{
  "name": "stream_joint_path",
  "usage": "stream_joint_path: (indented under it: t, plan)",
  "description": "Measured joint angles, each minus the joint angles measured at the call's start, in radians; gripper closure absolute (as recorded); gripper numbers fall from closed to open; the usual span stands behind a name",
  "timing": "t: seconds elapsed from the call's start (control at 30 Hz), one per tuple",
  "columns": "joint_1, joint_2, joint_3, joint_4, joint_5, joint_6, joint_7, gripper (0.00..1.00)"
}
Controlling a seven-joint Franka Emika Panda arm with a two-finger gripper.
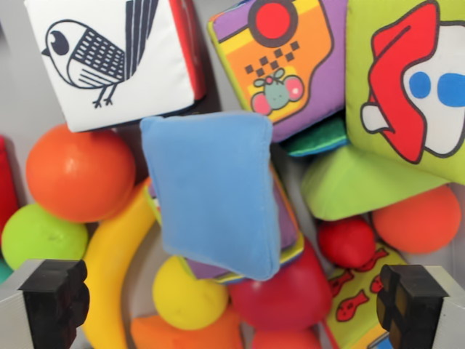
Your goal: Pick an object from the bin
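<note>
I hung over the bin with my gripper point(231, 305) spread wide, one black fingertip point(52, 298) in the wrist view's lower left corner, the other in the lower right, and nothing between them but open air above the heap. Empty-handed, then, and not yet touching anything.

Dead centre below me lay the soft blue plush cushion block point(212, 190), tilted, its broad face turned up. It rode on top of the pile, resting across a multicoloured fabric block whose edges peeped out beneath it, which is why it looked to me the easiest thing to lift: nothing lay over it, and my fingers stood either side of its lower end.

Around it the toys were packed tight. To the wrist view's left sat an orange ball point(80, 173), touching a green ball point(40, 234) below it, with a curved yellow banana-shaped toy point(116, 254) running down beside the cushion. A yellow ball point(185, 294) and a big red ball point(290, 291) crowded under its lower edge. Above, the white cloth cube printed with a black bird point(109, 58) leaned in at the corner.

I judged the crowding the risk: closing low might catch the banana or the red ball along with the cushion, so the grip wanted to stay high on the blue fabric, which would squash and might slip.
</note>
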State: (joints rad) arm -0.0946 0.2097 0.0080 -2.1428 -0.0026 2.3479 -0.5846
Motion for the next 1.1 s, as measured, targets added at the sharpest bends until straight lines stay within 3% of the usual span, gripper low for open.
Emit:
stream_joint_path:
  t: [0.53,0.9,0.93,1.1]
  plan:
    - [0.000,0.117,0.000,-0.023,0.000,0.137,-0.005,0.00]
    - [0.000,0.163,0.000,-0.025,0.000,0.184,-0.005,0.00]
    - [0.000,0.164,0.000,-0.025,0.000,0.185,-0.005,1.00]
    - [0.000,0.164,0.000,-0.025,0.000,0.186,-0.005,1.00]
